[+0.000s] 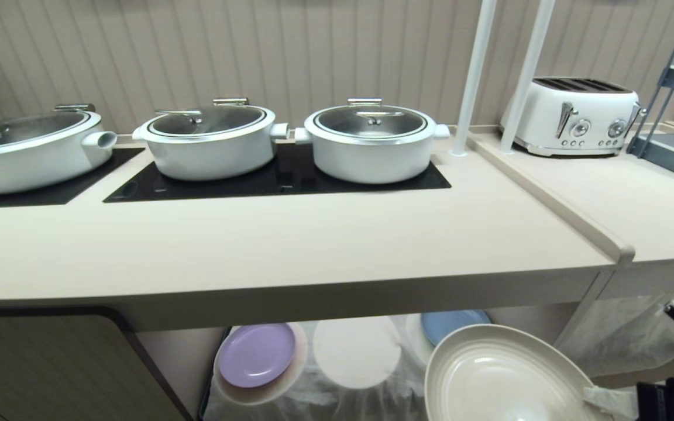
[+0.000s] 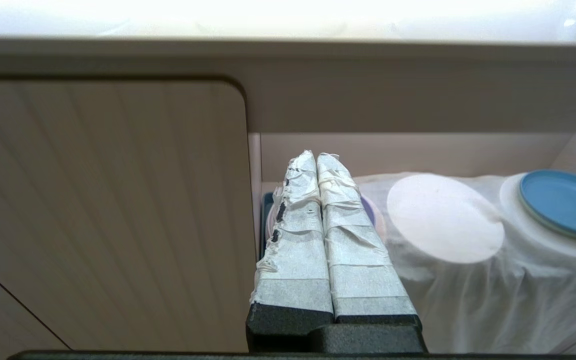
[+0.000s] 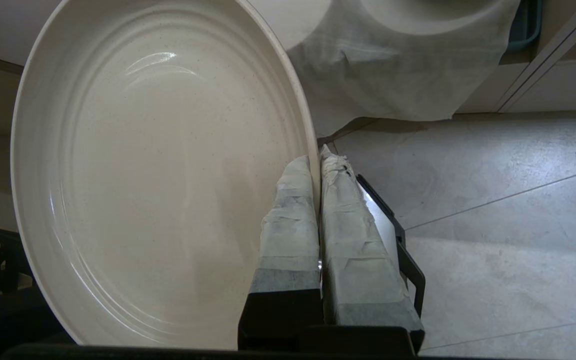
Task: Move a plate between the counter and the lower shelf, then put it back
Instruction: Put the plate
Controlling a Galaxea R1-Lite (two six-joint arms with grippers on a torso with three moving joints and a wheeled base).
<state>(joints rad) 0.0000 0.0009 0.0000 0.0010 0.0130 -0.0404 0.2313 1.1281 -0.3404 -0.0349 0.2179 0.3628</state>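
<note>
1. Pinching the rim of the round cream off-white plate (image 3: 158, 170), the right gripper (image 3: 318, 160) has its two tape-wrapped fingers (image 3: 290, 220) closed tight on the edge, one finger inside the rim, one outside.
2. Plate sits in the air at the lower right of the head view (image 1: 501, 374), out in front of the lower shelf (image 1: 366, 397) and below the thick front edge of the long smooth beige counter (image 1: 290, 245); not resting on either.
3. Plate extends away from the right fingertips toward the robot's left; gripped at its right-hand edge.
4. Plate face is tilted, open side up and toward the head camera; round, so no real long axis, reads as an oval from the angle.
5. Plate: glossy, faintly speckled, flat centre, concentric ridges, low upturned rim.
6. Shelf recess: white wrinkled cloth draped over round humps; lilac purple plate (image 1: 257, 355) on the left hump, middle hump (image 1: 356, 352) bare, light blue plate (image 1: 451, 323) on the right hump.
7. Left gripper (image 2: 316, 157) hangs in front of the shelf beside a ribbed beige cabinet door (image 2: 103, 210), taped fingers pressed together, holding nothing.
8. Counter top: three white lidded pots (image 1: 372, 143) on black glass hob panels (image 1: 278, 181), white toaster (image 1: 574, 117) at right.
</note>
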